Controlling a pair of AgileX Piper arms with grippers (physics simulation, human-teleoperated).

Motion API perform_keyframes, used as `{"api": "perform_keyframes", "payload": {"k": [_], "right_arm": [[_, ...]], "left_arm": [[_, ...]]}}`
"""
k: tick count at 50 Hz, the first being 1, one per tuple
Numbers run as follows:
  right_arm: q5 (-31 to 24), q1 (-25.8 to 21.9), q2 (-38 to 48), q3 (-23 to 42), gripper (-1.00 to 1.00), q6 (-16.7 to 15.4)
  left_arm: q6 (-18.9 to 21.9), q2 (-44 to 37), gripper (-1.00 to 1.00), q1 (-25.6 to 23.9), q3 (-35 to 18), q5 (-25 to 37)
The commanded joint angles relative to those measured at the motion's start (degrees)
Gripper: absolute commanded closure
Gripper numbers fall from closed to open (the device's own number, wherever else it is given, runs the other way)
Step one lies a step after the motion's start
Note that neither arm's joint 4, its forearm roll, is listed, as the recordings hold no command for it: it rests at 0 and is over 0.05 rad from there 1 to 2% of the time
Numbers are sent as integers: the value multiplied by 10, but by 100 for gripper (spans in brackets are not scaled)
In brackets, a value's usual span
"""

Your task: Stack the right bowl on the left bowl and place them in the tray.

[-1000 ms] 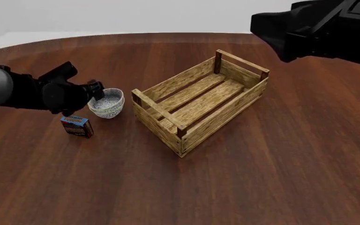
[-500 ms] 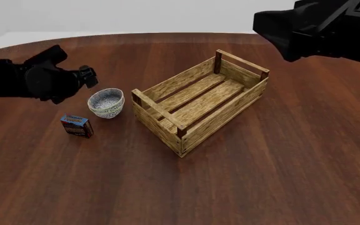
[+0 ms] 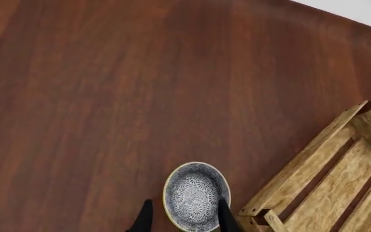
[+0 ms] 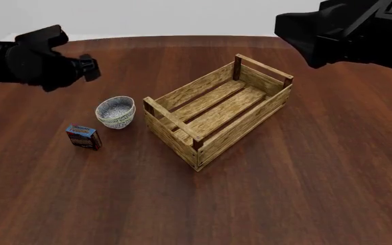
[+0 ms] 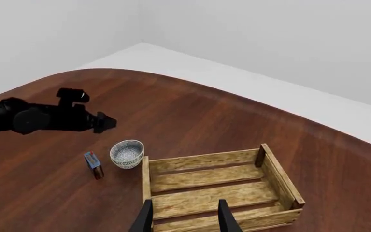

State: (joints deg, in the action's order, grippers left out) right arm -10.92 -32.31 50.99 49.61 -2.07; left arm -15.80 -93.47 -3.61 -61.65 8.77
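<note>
Dark reddish wood is filling the scene: the tabletop (image 4: 264, 204) is carrying everything, with a pale wall and floor beyond its curved far edge. I am seeing the bowls (image 4: 116, 112) sitting on the bare tabletop left of the tray (image 4: 218, 109), near it but not touching; two rims are showing one above the other, so they are looking nested, with a blue-grey patterned inside. The tray is lying diagonally, slatted light wood with darker corner posts and a handle bar at each end, and nothing is sitting in it. A small blue-and-red box (image 4: 83, 137) is standing just in front of the bowls, closer to me and slightly left.

My left end effector (image 4: 90, 68) is hanging in the air above and behind the bowls, clear of them, its fingers (image 3: 224, 217) spread wide and holding nothing. My right end effector (image 5: 182, 217) is hovering high over the tray, fingers apart and empty too.
</note>
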Motion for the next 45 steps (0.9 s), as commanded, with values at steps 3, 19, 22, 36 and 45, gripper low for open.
{"api": "perform_keyframes", "payload": {"k": [3, 19, 22, 36, 45], "right_arm": [[-1, -1, -3, 0, -100, 0], [-4, 0, -8, 0, -100, 0], [-4, 0, -8, 0, -100, 0], [-4, -1, -7, 1, -100, 1], [-3, 0, -6, 2, -100, 1]], "left_arm": [[45, -7, -100, -12, -28, 34], [105, -88, -100, 0, -101, 84], [113, -99, -100, 3, -123, 101], [112, -137, -100, 1, -134, 97], [119, -159, -100, 3, -129, 86]]}}
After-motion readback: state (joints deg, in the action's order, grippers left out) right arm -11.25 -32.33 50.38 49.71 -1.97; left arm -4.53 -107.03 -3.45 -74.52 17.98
